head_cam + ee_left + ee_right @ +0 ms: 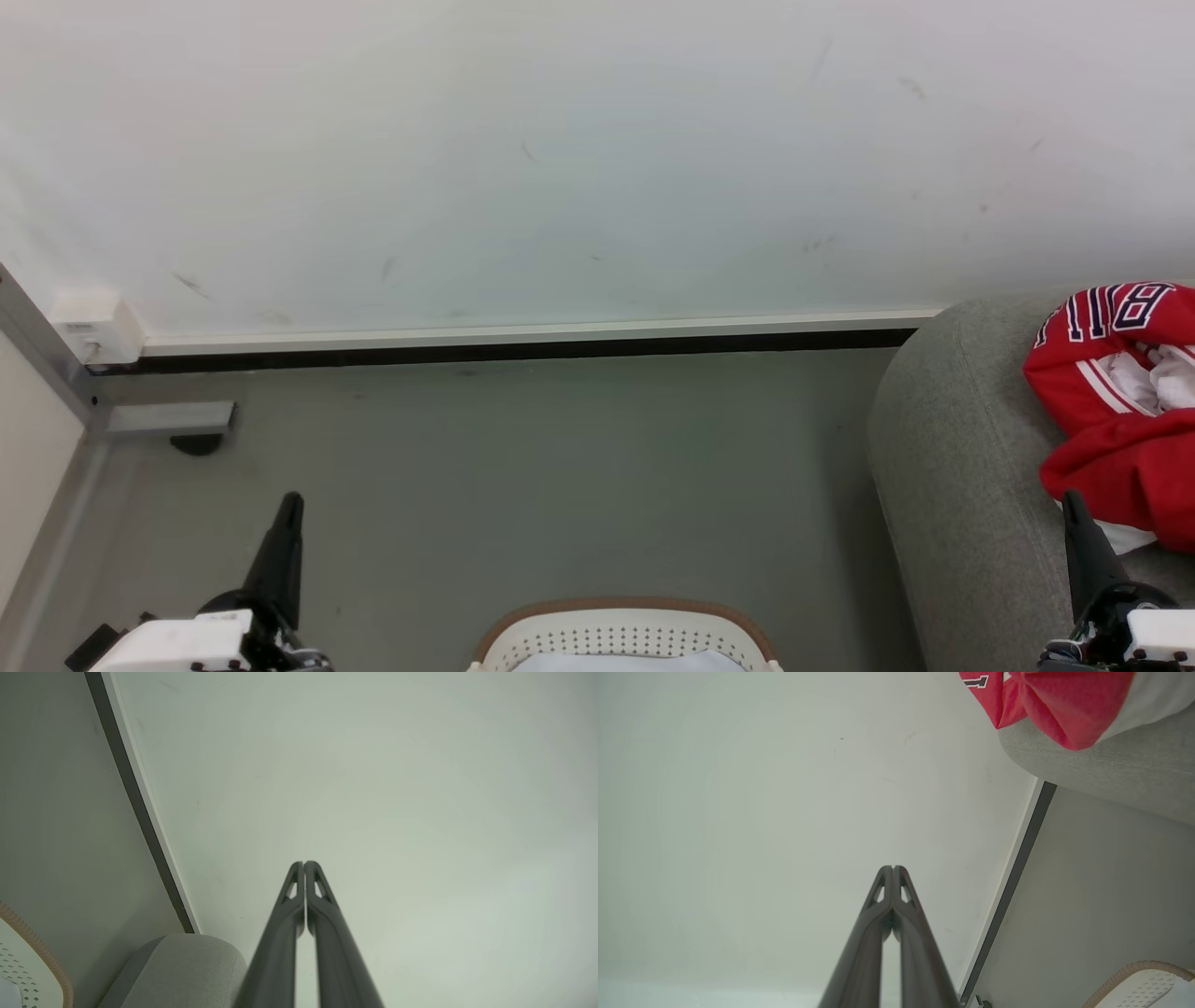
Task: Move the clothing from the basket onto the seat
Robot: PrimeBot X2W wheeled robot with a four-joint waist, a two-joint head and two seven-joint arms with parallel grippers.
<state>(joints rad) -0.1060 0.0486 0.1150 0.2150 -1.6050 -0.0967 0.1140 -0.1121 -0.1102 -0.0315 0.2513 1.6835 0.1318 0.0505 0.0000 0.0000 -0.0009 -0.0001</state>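
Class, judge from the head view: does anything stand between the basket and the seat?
Nothing visible does: bare floor separates the basket from the seat, where a red jersey already lies.

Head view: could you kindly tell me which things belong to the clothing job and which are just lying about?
Belonging to the job: red jersey, lying on the grey seat; white basket; left gripper and right gripper, both shut.
Just lying about: white wall box; grey bracket at floor level.
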